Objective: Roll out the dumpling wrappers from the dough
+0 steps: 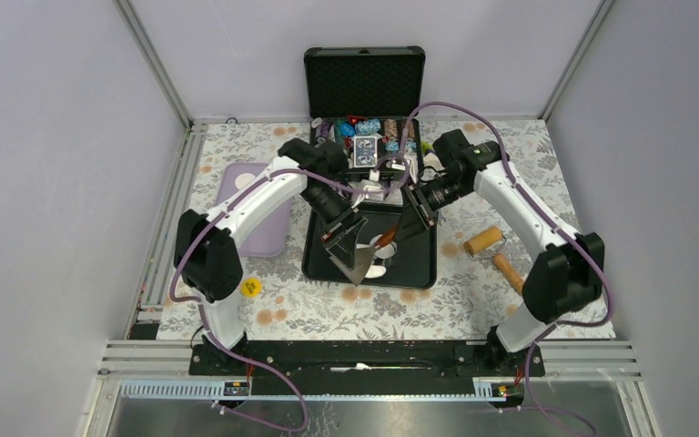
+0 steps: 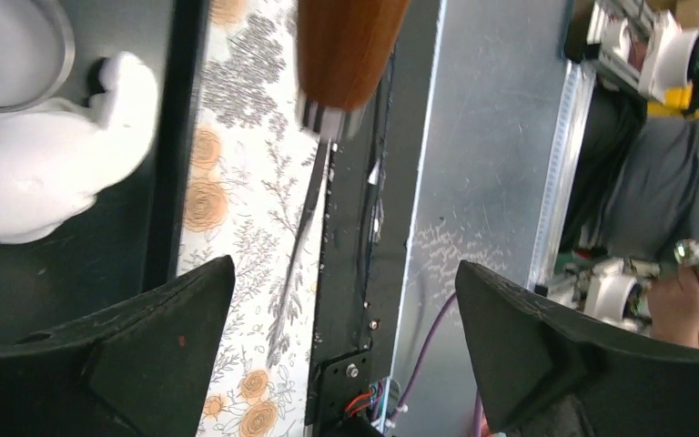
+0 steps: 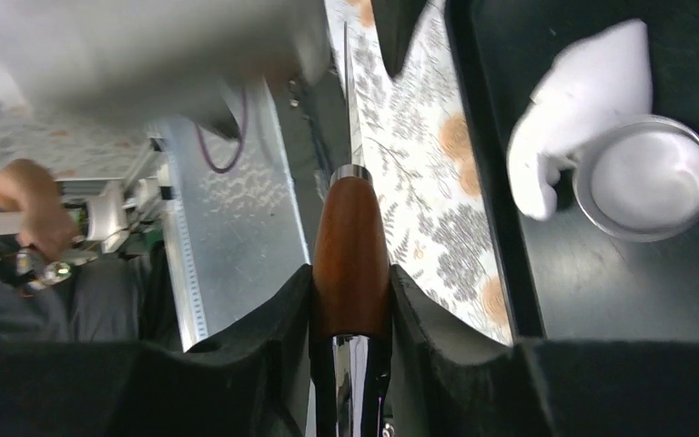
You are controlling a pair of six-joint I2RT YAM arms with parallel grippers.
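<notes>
Overhead, a scraper [image 1: 357, 262] is seen hanging over the near end of the black tray [image 1: 421, 269], between the left gripper [image 1: 344, 238] and the right gripper [image 1: 407, 228]. The dough [image 1: 375, 270] is noted as a small white lump just inside the tray's near rim. From the left wrist, that gripper's jaws are found spread wide with nothing between them. The scraper's wooden handle is seen beyond them, and the dough lies touching a steel bowl with white inside. From the right wrist, the handle is found pinched firmly between the fingers [image 3: 278, 319], blade edge-on. The dough is judged soft, light and tacky, easily torn or dented by a pinch. It would best be lifted from beneath at its thin edge by the blade.
</notes>
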